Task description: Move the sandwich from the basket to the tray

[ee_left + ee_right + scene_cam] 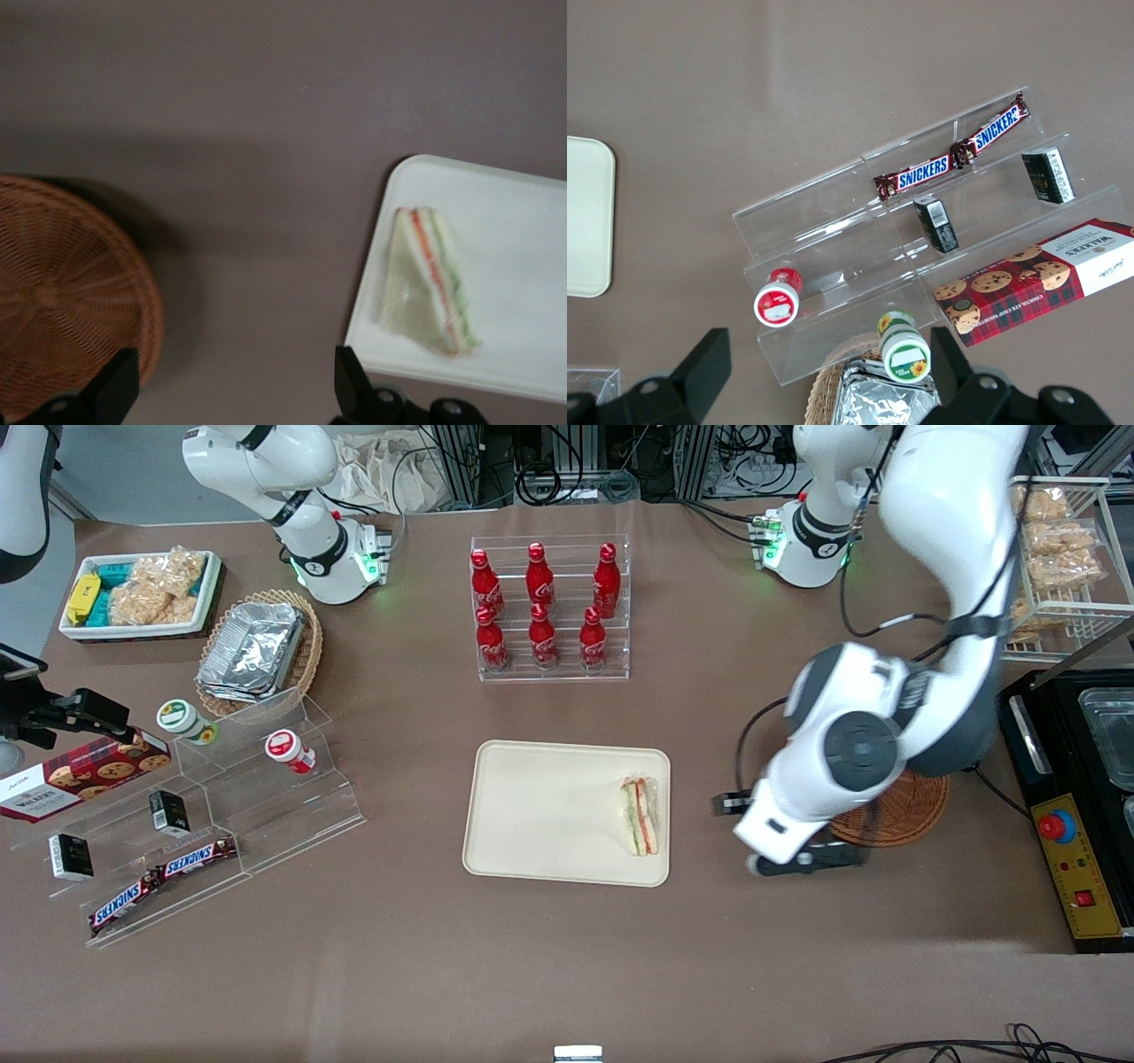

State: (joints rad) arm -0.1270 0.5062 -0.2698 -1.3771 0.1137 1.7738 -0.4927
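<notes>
Plainly, we see the two fingers [115, 387] of the left gripper [235, 390] spread wide, with nothing between them and only brown table [567, 957] beneath. In the front view the gripper [802, 859] hangs above the table between the tray [549, 815] and the basket [895, 810], touching neither.

The one sandwich [640, 816] lies flat on the tray, close to the rim at the working arm's end (its orange-red and green layers show along one edge). The reddish-brown basket holds nothing that we can see.

Farther from the front camera than the tray stands a clear rack with six red cola bottles [542, 607], three on each of two steps. Toward the parked arm's end we count two Snickers bars [164, 877] on a clear stepped stand [266, 797], two small dark boxes [168, 812], two capped jars [288, 750], one cookie box [80, 775], a tan wicker basket with foil containers [252, 651] and a white bin of snack packs [142, 593].
</notes>
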